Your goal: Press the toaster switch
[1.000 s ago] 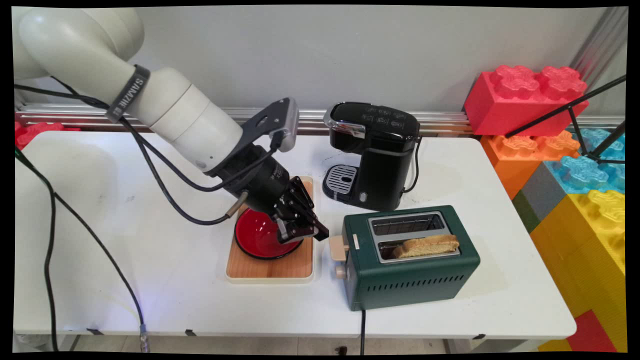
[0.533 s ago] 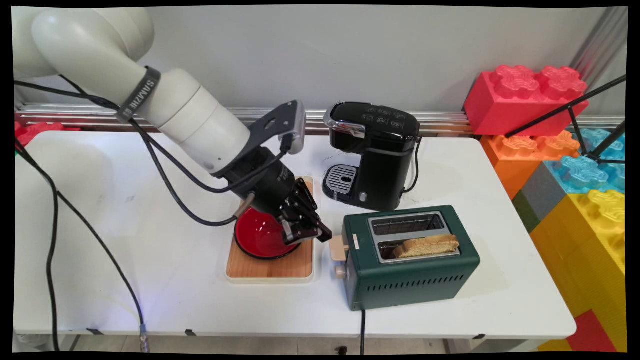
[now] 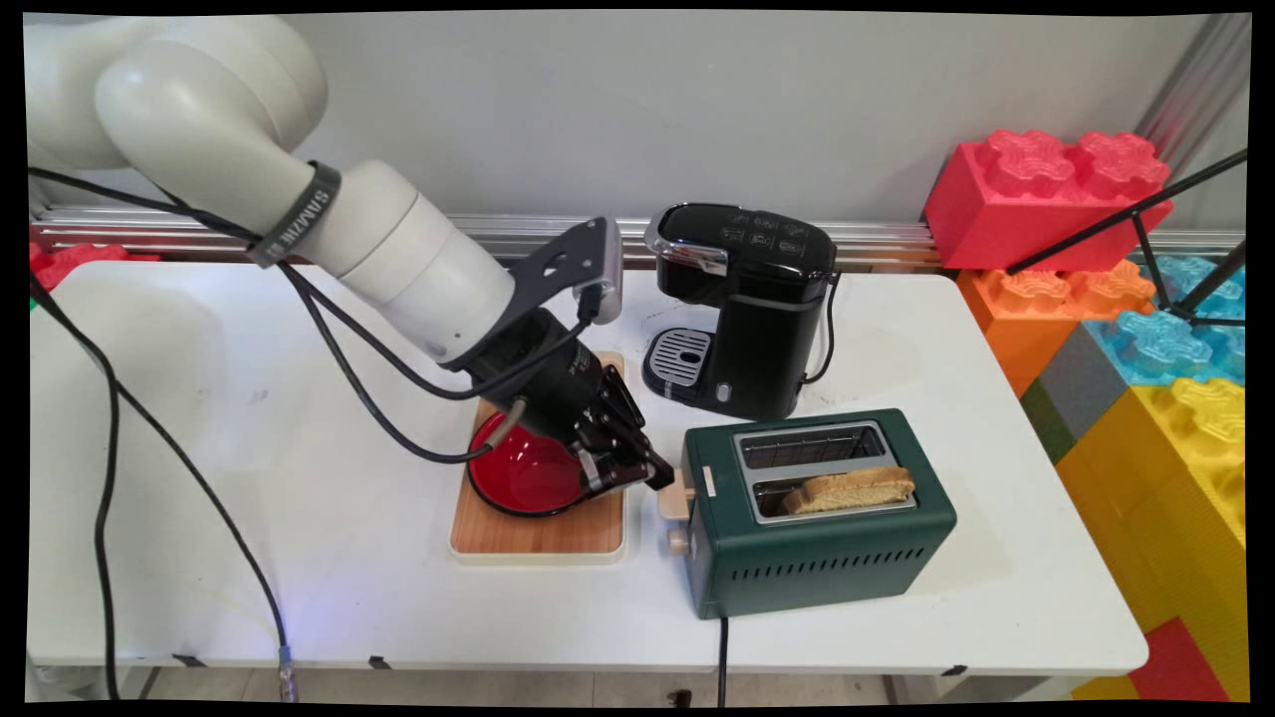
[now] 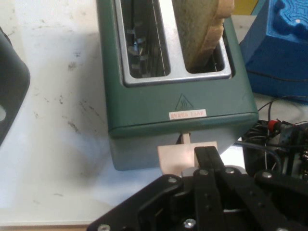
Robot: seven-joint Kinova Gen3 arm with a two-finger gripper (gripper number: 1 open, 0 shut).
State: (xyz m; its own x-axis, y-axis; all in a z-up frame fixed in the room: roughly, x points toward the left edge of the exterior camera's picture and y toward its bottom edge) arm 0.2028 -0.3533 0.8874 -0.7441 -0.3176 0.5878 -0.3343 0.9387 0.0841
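Observation:
A dark green two-slot toaster [image 3: 817, 538] stands at the table's right of middle, with a slice of toast [image 3: 849, 489] in its near slot. Its cream lever [image 3: 675, 495] sticks out of the left end, above a small cream knob [image 3: 677, 542]. My black gripper [image 3: 647, 476] is shut with nothing in it, its tips right at the lever's top. In the hand view the closed fingertips [image 4: 206, 151] lie over the lever [image 4: 173, 161], with the toaster [image 4: 178, 101] and toast [image 4: 202, 29] beyond.
Just left of the toaster, under my hand, a red bowl [image 3: 518, 476] sits on a wooden board [image 3: 538, 538]. A black coffee machine [image 3: 742, 309] stands behind the toaster. Big toy blocks [image 3: 1046, 194] and black tripod legs [image 3: 1185, 289] crowd the right side.
The arm has carried the shut gripper to the right and slightly down, from over the red bowl up to the toaster's lever. Nothing else has moved.

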